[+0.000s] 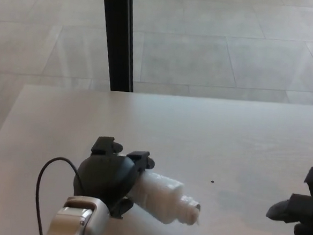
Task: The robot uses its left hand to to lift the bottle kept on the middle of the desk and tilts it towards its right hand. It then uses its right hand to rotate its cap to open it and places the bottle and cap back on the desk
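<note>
Bottle (164,197), cap apparently off, lies tilted in the left hand (109,180) (fingers opening to let it go); setting the cap down remains, right hand (306,211) unreadable.

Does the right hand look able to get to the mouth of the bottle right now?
Probably yes. The bottle, being let go by the left hand, points its open neck toward the right hand, with only bare desk between them.

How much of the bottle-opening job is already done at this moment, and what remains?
Done: the white bottle is lifted and tilted toward the right hand, and its threaded neck looks bare, so the cap seems to be off. In hand: the left hand is letting go of the bottle. Left: setting the cap on the desk; the cap itself is not clearly visible.
</note>
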### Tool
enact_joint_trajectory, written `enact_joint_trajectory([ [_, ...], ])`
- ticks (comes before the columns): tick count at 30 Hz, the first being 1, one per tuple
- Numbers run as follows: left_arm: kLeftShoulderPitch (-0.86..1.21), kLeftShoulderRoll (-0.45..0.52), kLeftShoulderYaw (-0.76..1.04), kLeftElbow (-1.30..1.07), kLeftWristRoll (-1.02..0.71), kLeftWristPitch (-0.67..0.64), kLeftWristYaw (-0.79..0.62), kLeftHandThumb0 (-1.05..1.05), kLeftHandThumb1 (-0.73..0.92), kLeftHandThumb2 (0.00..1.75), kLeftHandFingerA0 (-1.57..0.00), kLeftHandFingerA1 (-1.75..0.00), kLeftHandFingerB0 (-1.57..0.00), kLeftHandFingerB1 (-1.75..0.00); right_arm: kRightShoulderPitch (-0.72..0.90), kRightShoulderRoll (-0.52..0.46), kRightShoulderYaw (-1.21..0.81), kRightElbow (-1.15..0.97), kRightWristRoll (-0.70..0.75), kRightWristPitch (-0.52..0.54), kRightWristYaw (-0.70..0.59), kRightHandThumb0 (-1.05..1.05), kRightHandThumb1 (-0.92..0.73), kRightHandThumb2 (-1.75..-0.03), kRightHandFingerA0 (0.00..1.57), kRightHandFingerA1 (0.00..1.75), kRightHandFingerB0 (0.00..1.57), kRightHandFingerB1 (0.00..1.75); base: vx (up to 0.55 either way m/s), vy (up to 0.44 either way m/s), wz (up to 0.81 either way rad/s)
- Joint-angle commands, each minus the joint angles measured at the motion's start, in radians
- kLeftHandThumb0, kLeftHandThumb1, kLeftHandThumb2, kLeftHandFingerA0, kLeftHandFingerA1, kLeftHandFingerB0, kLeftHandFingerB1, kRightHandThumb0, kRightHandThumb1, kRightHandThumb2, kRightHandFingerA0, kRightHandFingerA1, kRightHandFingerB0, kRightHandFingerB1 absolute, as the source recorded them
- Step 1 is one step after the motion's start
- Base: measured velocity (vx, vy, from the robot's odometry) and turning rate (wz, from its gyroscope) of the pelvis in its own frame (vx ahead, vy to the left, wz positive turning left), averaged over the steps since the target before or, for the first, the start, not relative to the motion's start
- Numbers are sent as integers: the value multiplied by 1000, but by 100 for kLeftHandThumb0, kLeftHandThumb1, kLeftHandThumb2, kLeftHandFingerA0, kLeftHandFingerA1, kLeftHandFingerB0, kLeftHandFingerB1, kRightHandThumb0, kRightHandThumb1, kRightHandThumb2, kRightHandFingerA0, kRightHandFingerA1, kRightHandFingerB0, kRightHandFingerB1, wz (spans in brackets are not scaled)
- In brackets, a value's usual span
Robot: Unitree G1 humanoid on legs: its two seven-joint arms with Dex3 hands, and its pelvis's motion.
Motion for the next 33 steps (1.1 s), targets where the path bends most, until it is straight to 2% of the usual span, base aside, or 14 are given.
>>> enact_joint_trajectory([
  [1, -18, 177, -256, 130, 389, 225, -552, -36, 48, 82, -84, -78, -63, -63, 431, 129, -346, -47, 513, 295, 137, -38, -68, -62, 96, 132, 76, 51, 0, 0, 0],
  [9, -47, 127, -253, 113, 326, 301, -586, -32, 61, 56, -82, -61, -71, -53, 466, 154, -414, -28, 550, 280, 161, -39, -69, -60, 100, 113, 78, 50, 0, 0, 0],
  [10, -52, 117, -249, 108, 310, 319, -604, -36, 47, 87, -74, -74, -60, -65, 470, 159, -419, -32, 554, 280, 163, -40, -68, -61, 101, 114, 79, 51, 0, 0, 0],
  [12, -57, 110, -249, 105, 293, 327, -624, -41, 49, 88, -70, -72, -57, -63, 476, 165, -427, -45, 558, 286, 176, -42, -68, -61, 101, 116, 79, 51, 0, 0, 0],
  [13, -71, 115, -253, 91, 274, 315, -667, -45, 66, 59, -63, -53, -54, -47, 479, 170, -429, -49, 563, 288, 182, -42, -68, -62, 99, 120, 79, 51, 0, 0, 0],
  [15, -77, 112, -252, 77, 258, 315, -684, -48, 65, 59, -60, -53, -51, -47, 482, 176, -432, -48, 567, 283, 184, -40, -69, -60, 98, 120, 78, 51, 0, 0, 0],
  [16, -71, 112, -239, 54, 240, 324, -683, -49, 48, 87, -47, -62, -31, -53, 485, 179, -434, -54, 569, 289, 189, -40, -69, -60, 99, 119, 78, 50, 0, 0, 0],
  [18, -57, 108, -209, 11, 201, 344, -679, -47, 66, 59, -33, -47, -31, -40, 484, 187, -435, -56, 566, 290, 192, -42, -67, -62, 102, 117, 79, 50, 0, 0, 0],
  [21, -17, 86, -122, -39, 100, 384, -630, -57, 62, 74, -13, -46, -15, -40, 478, 201, -432, -53, 567, 281, 194, -43, -68, -60, 102, 113, 76, 47, 0, 0, 0],
  [23, 42, 56, -14, -73, 5, 382, -551, -65, 55, 78, 0, -23, 0, -8, 481, 214, -432, -74, 581, 312, 223, -51, -68, -61, 87, 107, 55, 38, 0, 0, 0],
  [28, 132, 12, 166, -131, -125, 308, -471, -71, 63, 59, 0, 0, 0, 0, 487, 225, -441, -99, 608, 357, 281, -59, -64, -61, 77, 98, 40, 35, 0, 0, 0],
  [29, 145, 3, 195, -139, -142, 292, -460, -76, 56, 74, 0, 0, 0, 0, 487, 227, -444, -100, 612, 359, 288, -67, -56, -91, 74, 91, 33, 49, 0, 0, 0],
  [30, 172, -18, 270, -161, -196, 268, -446, -84, 59, 76, 0, 0, 0, 0, 485, 227, -447, -96, 632, 355, 296, -64, -62, -63, 72, 91, 36, 35, 0, 0, 0],
  [33, 189, -28, 322, -177, -212, 262, -455, -87, 59, 78, 0, 0, 0, 0, 478, 232, -457, -94, 628, 361, 304, -60, -66, -60, 69, 84, 38, 34, 0, 0, 0],
])
